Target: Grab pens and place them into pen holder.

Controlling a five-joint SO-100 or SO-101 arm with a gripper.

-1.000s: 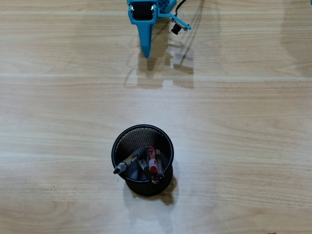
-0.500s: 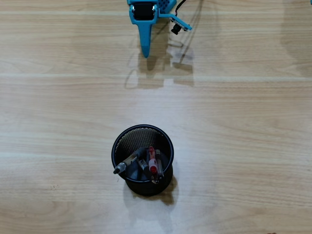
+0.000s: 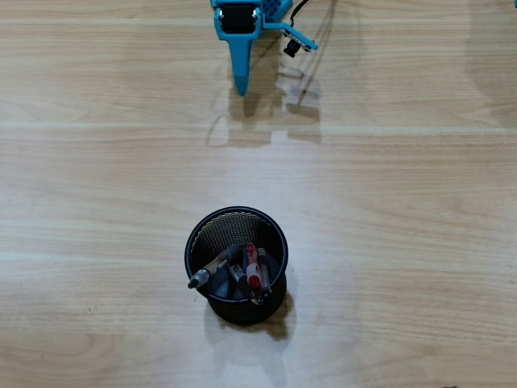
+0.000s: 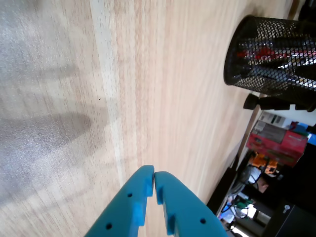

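Note:
The black wire-mesh pen holder stands on the wooden table, low in the overhead view, and also shows at the top right of the wrist view as the pen holder. Several pens lean inside it: a red one, a clear-and-grey one whose tip pokes over the left rim, and dark ones beside them. My blue gripper is at the top edge of the overhead view, far from the holder. In the wrist view the gripper is shut, tips touching, with nothing between them.
A black cable and small camera are beside the arm at the top. The table's far edge, with boxes and clutter beyond it, appears at the right of the wrist view.

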